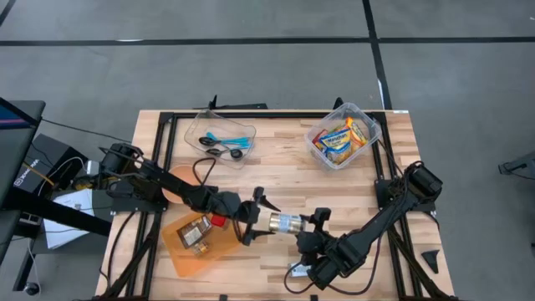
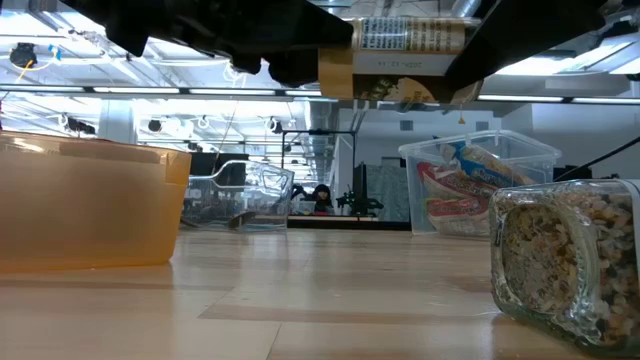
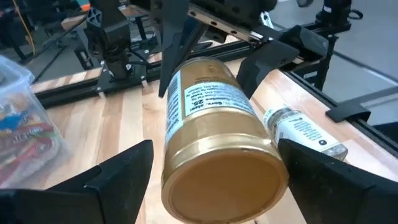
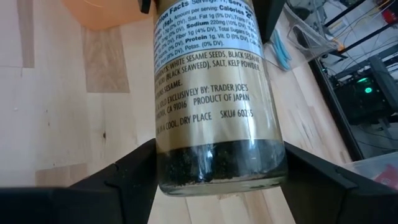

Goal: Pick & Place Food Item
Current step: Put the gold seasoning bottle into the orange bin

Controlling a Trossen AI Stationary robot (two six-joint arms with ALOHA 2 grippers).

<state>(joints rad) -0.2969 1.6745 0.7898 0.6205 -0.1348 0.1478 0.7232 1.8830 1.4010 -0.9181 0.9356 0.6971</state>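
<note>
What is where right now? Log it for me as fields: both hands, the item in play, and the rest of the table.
item: seasoning jar, lying level in the air above the table
right hand: shut on the jar's glass base end
left hand: open, fingers either side of the gold lid end
orange tray: near the left arm, holds a red-capped bottle
snack tub: far right, filled with packets
clear tub: far left
grain jar: on the table
</note>
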